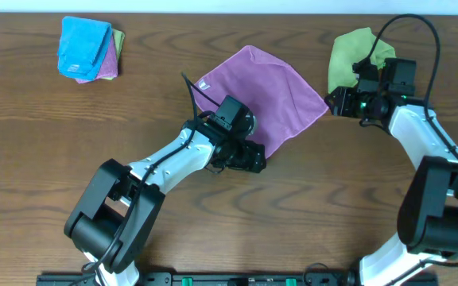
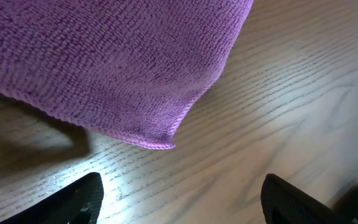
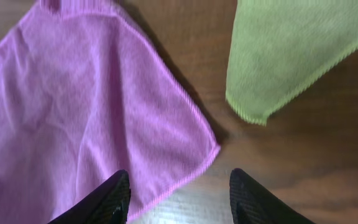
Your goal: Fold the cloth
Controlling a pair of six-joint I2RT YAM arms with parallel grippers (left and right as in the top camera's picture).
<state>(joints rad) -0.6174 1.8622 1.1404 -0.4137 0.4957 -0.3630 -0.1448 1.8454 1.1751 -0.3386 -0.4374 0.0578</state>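
A: Table (image 1: 308,199) first. What is lying on it?
B: Brown wood grain all over. The cloth (image 1: 273,91), purple, is lying spread open near the middle, turned so its corners are pointing out like a diamond. A fold is showing along its top edge.
A: Other fabric?
B: A green cloth (image 1: 348,56) is lying near the purple one's right corner, apart from it in the right wrist view. A stack (image 1: 86,48) of folded cloths, blue on top, is sitting well apart at the far left.
A: Arms?
B: The left gripper (image 2: 182,205) is hovering at the cloth's near corner. Its fingers (image 2: 79,202) are standing wide, with only bare wood between them. The corner is lying just ahead of them.
A: And the other?
B: The right gripper (image 3: 179,199) is sitting at the cloth's right corner. Its fingers (image 3: 107,199) are standing apart and gripping nothing. That corner is lying just ahead, between them. One finger is overlapping the cloth's edge in the wrist view; touching or not, cannot tell.
A: Small marks?
B: A white tag (image 1: 205,83) is showing at the cloth's left edge.
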